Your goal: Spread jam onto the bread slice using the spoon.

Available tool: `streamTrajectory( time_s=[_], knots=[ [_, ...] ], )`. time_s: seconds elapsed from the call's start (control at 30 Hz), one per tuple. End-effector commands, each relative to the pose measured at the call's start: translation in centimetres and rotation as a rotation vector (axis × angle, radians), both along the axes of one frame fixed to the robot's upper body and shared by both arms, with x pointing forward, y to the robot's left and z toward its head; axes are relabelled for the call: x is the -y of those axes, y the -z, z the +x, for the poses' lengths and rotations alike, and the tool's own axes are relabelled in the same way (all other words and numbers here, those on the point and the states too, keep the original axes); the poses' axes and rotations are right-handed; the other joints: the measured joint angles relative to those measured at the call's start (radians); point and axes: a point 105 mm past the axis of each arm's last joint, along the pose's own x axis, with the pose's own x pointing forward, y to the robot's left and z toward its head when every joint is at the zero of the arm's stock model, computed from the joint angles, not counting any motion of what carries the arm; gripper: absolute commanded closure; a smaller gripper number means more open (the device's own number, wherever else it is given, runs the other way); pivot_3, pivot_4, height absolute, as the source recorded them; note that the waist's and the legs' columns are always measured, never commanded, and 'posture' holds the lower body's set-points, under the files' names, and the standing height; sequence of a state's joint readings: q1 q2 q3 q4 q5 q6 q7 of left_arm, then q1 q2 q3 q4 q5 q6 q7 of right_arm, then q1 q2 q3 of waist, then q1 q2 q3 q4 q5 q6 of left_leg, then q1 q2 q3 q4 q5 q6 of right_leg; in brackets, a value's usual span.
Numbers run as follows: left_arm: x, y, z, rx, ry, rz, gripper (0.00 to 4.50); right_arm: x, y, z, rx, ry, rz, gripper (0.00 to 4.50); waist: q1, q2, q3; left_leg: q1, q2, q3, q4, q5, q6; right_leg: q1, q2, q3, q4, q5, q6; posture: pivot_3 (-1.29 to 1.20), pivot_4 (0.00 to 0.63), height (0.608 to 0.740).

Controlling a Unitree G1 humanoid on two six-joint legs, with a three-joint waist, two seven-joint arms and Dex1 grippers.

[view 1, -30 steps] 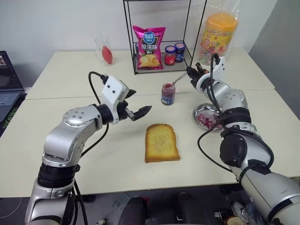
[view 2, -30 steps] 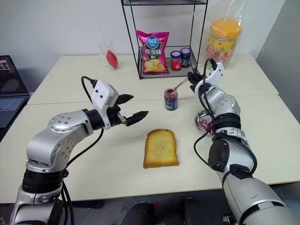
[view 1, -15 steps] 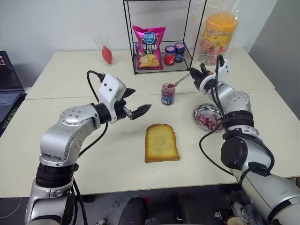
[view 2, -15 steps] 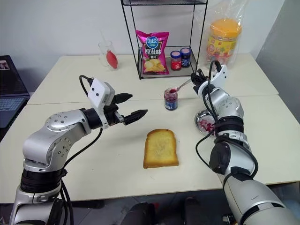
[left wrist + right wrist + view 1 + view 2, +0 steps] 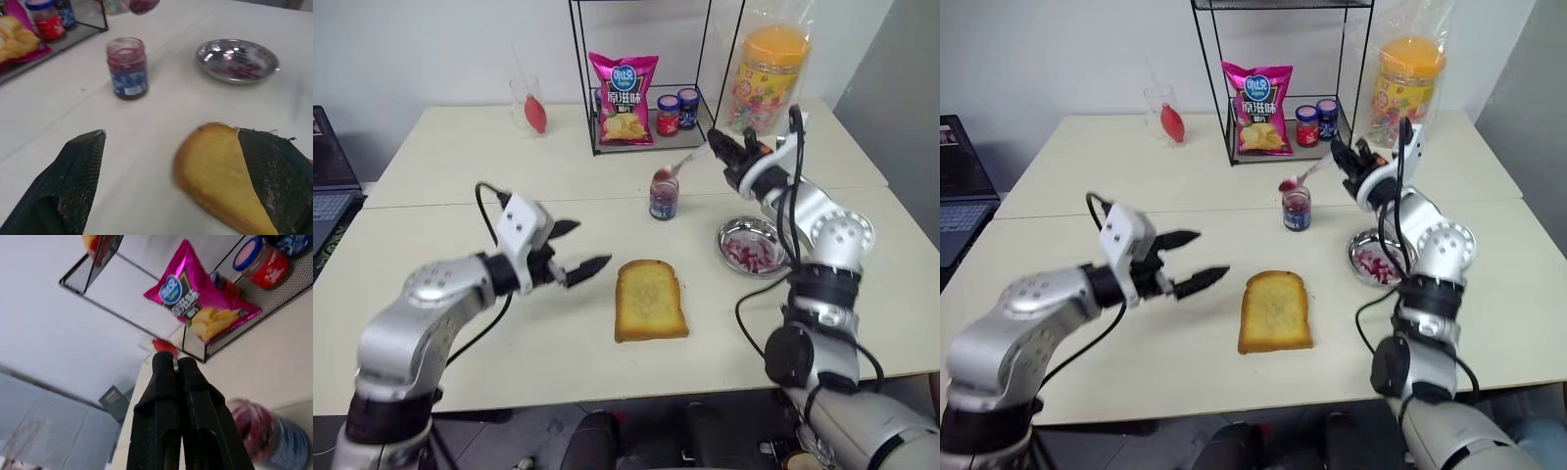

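The left gripper hangs released, its black textured fingers spread, just left of the thick square bread slice, golden-faced and brown-crusted. Farther back stands the small glass jar of glossy dark jam. Above it, the right gripper is clenched on the slim silver spoon, its bowl jam-coated.

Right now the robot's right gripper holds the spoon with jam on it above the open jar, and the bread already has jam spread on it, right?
Not quite: the bread slice is bare, as the left eye view shows. The right gripper does hold the spoon, jam-tipped, above the jar.
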State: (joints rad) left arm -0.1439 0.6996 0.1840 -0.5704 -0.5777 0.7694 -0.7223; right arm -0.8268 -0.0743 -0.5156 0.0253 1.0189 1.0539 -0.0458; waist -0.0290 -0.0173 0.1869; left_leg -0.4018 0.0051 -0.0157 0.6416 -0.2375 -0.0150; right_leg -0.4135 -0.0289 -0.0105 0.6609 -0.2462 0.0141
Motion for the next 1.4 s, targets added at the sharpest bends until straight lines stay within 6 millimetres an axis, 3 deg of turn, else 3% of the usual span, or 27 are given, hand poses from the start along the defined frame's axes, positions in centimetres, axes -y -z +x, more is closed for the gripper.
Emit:
streamTrajectory(
  time_s=[0.03,0.1,0.2,0.33,0.73,1.07,1.4],
  knots=[
    [-0.5,0.9,-2.3,0.024,0.005,0.007,0.00,-3.0,-0.1,-4.5,0.088,-0.145,-0.099,4.44,0.000,0.000,0.000,0.000,0.000,0.000,0.000,0.000,0.000,-0.001,0.000,0.000,0.001,0.000,0.000,0.00,0.150,0.740],
    [-0.6,2.5,-3.5,0.012,0.017,0.055,0.00,-3.6,1.2,-5.3,0.081,-0.146,-0.154,4.44,-0.004,0.000,0.000,0.001,0.001,0.001,0.001,0.000,0.000,-0.001,0.001,0.000,0.001,-0.002,-0.002,0.00,0.150,0.740],
    [-0.6,3.1,-4.2,0.053,0.031,0.105,0.00,-3.5,2.5,-5.3,0.080,-0.104,-0.199,4.44,-0.002,0.000,0.000,0.003,0.005,0.002,0.001,0.000,0.000,0.000,0.005,0.001,0.000,-0.003,-0.004,0.00,0.150,0.740],
    [-0.2,3.4,-4.9,0.064,0.072,0.113,0.00,-4.3,4.7,-5.8,0.100,-0.131,-0.295,4.44,0.004,0.000,0.000,0.003,0.006,0.000,0.003,0.001,0.001,0.000,0.007,-0.001,0.000,-0.003,-0.012,0.00,0.150,0.740],
    [-0.2,2.8,-6.3,-0.005,0.192,0.137,0.00,-5.5,8.2,-6.8,0.089,-0.217,-0.400,4.44,0.000,0.000,0.000,0.001,0.008,0.002,0.000,0.001,0.001,-0.002,0.009,0.000,-0.001,-0.002,-0.006,0.00,0.150,0.740],
    [-0.2,3.2,-5.7,0.008,0.191,0.143,0.00,-8.3,5.0,-10.9,0.517,-0.346,-0.626,4.44,0.001,0.000,0.000,0.001,0.008,0.002,0.000,0.001,0.000,-0.002,0.009,0.000,-0.002,-0.002,-0.006,0.00,0.150,0.740],
    [0.2,3.4,-5.4,0.014,0.203,0.139,0.00,-9.0,3.7,-11.7,0.701,-0.367,-0.706,4.44,0.001,-0.001,0.000,0.001,0.008,0.002,0.001,0.001,0.000,-0.002,0.009,0.000,-0.002,-0.002,-0.006,0.00,0.150,0.740]
  ],
)
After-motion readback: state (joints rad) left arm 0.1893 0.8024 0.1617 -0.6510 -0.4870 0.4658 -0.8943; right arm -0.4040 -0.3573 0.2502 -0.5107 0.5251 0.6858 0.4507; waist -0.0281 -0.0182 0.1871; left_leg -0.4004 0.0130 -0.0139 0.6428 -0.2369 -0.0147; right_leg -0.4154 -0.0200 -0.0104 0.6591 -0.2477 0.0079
